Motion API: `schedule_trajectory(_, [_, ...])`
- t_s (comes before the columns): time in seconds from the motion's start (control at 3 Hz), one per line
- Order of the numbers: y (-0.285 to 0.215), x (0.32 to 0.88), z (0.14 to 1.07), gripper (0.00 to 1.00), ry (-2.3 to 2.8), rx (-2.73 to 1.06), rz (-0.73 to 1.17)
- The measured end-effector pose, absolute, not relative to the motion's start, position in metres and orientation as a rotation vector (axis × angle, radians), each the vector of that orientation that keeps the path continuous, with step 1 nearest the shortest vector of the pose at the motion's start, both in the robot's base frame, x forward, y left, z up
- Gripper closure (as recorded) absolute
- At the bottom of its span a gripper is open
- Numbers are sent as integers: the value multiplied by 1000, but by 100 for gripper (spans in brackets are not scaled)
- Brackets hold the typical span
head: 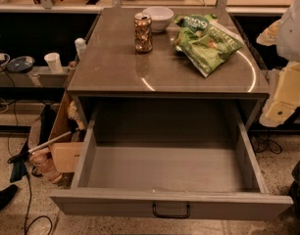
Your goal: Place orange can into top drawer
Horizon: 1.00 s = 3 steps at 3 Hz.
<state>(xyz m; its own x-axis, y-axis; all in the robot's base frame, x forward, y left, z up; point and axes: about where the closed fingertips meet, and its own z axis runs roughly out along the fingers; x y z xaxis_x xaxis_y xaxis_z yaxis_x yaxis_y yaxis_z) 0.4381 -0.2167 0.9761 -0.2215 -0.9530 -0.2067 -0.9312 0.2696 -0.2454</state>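
Observation:
The orange can (143, 32) stands upright at the back of the grey tabletop (115, 67), just left of the white bowl (158, 17). It has a mottled orange-gold body and a silver top. The top drawer (169, 204) is pulled wide open below the tabletop, and its inside holds nothing. Its front panel with the small black handle (171, 211) is nearest the camera. My gripper (283, 104) hangs at the right edge of the view, beside the table's right side, far from the can and holding nothing that shows.
Two green chip bags (206, 40) lie on the right half of the tabletop, next to the bowl. A shelf with a white cup (53, 61) is on the left. Cables, a cardboard box (66, 155) and a bottle lie on the floor to the left of the drawer.

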Motion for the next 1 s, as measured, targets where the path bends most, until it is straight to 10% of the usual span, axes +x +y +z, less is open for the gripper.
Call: schedule_trajectory(1.0, [-209, 471, 989, 0, 2143, -1671, -110])
